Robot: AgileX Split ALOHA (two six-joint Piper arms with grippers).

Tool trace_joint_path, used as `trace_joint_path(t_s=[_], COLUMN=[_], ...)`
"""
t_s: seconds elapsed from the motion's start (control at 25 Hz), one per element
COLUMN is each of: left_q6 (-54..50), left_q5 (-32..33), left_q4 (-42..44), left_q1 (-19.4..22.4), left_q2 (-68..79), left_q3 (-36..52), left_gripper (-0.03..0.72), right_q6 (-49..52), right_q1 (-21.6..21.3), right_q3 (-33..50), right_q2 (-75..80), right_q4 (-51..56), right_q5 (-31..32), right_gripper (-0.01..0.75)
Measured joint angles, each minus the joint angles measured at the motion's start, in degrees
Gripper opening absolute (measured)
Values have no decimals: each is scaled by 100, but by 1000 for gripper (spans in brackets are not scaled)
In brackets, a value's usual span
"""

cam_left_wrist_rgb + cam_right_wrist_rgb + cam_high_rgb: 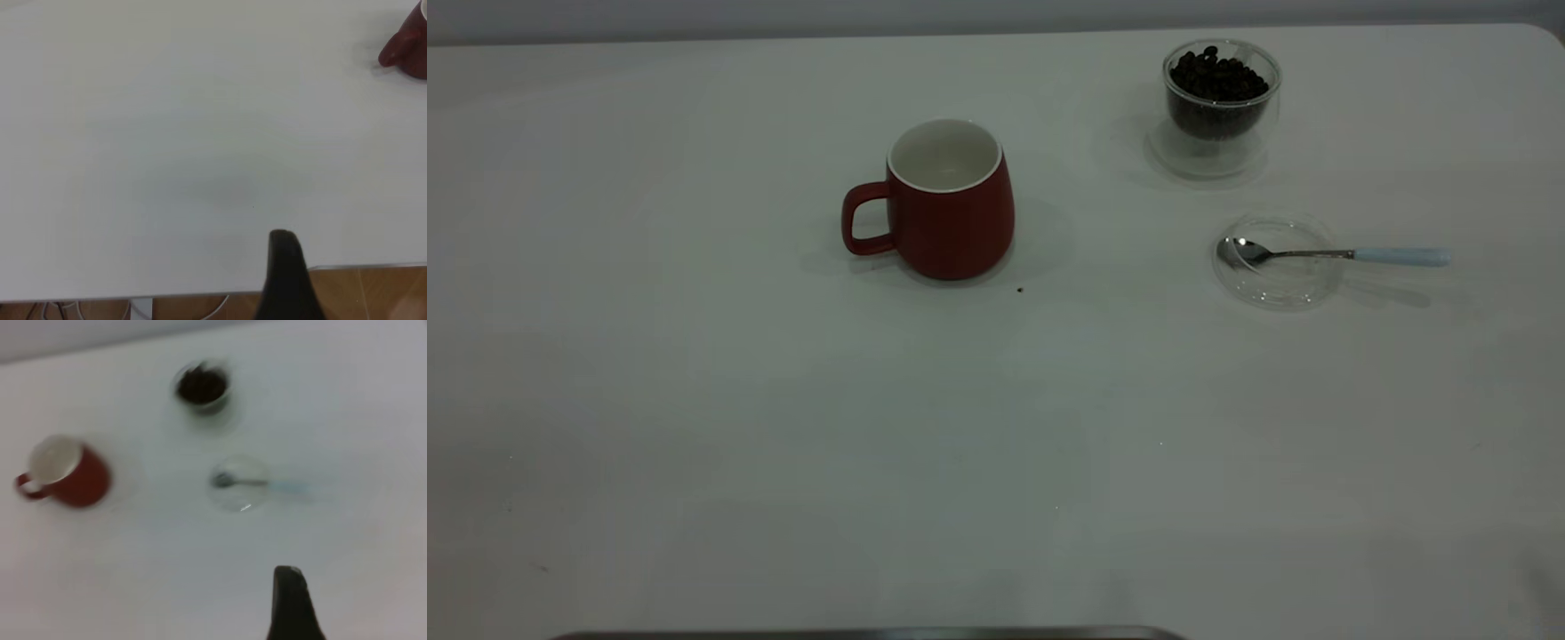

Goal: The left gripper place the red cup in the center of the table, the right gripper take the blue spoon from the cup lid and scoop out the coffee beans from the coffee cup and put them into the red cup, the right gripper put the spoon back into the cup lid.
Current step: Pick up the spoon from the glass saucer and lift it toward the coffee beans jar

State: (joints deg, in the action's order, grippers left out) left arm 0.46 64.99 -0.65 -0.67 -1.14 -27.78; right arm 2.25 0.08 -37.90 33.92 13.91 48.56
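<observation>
Red cup [951, 203] stood upright on the table [694, 400] in the exterior view, nearer the far edge than the near one and about midway between the side edges, its handle toward the left edge and its white inside empty. Toward the far right corner sat the coffee cup [1221, 107], heaped with coffee beans [1217, 77]. Just nearer lay the cup lid [1279, 260] with the blue spoon [1334, 254] across it, handle toward the right edge. No arm showed.

From the left wrist, one dark fingertip of the left gripper [285, 267] hung over the table edge, well apart from the mug; I couldn't tell its spread.

From the right wrist, the right gripper [291, 600] showed likewise, unreadable.

That spoon looked light, stiff and slippery; I'd pinch the overhanging blue handle.
</observation>
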Motion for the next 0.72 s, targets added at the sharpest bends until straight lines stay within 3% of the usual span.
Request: trace_joint_path(t_s=[0.28,0.52,0.72], left_q6=[0,0,0], left_q5=[0,0,0], left_q4=[0,0,0], left_q1=[0,0,0], left_q2=[0,0,0], left_q3=[0,0,0], left_gripper=[587,587,587], right_q6=[-1842,-3396,-4367], right_q1=[0,-62,-498], right_q3=[-295,-574,-600], right_q2=[3109,5058,6052], right_q4=[1995,3942,4987], right_q5=[-981,-1263,-1102], right_gripper=[566,585,585])
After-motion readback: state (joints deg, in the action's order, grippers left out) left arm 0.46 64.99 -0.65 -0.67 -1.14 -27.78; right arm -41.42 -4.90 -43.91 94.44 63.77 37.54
